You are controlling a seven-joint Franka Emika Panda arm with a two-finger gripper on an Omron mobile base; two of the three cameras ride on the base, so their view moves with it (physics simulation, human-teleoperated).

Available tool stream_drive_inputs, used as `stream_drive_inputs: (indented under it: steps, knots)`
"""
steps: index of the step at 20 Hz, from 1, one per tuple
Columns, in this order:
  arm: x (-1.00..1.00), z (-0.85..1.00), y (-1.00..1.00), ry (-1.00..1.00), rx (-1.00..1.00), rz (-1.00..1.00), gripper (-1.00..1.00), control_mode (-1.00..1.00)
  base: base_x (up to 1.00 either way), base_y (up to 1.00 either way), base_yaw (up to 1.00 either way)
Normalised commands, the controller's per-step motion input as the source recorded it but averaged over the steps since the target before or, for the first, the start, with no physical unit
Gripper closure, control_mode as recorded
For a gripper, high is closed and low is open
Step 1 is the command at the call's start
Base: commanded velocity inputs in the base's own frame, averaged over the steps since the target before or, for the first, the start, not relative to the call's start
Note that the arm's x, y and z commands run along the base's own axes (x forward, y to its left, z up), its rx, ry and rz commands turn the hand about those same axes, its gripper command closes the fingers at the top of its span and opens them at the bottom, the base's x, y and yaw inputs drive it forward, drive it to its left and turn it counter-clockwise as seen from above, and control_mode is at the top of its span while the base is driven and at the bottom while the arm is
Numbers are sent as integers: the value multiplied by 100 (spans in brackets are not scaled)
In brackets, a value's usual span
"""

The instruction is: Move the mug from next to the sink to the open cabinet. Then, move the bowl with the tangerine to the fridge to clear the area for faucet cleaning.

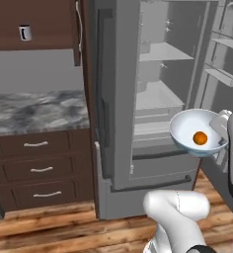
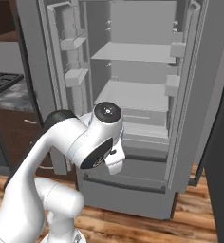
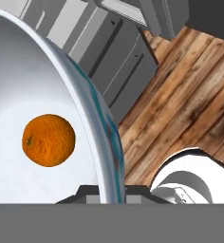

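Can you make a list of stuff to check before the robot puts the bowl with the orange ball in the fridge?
1. Tall grey metal fridge door open: ok.
2. Pale white-grey fridge shelves free of other things: ok.
3. Wide white bowl with pale blue-teal outside held up off the wooden floor: ok.
4. Small bright orange tangerine inside the bowl: ok.
5. Gripper shut on the bowl's rim: ok.
6. Bowl level: cannot tell.
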Motion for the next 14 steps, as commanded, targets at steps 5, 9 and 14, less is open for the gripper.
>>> stream_drive_inputs:
  steps: [5, 9, 14]
  knots:
    - [0, 0, 0, 0, 0, 0, 100, 100, 47, -21, 0]
    - [0, 0, 0, 0, 0, 0, 100, 100, 35, -49, 0]
    - [0, 0, 0, 0, 0, 0, 100, 100, 54, -10, 0]
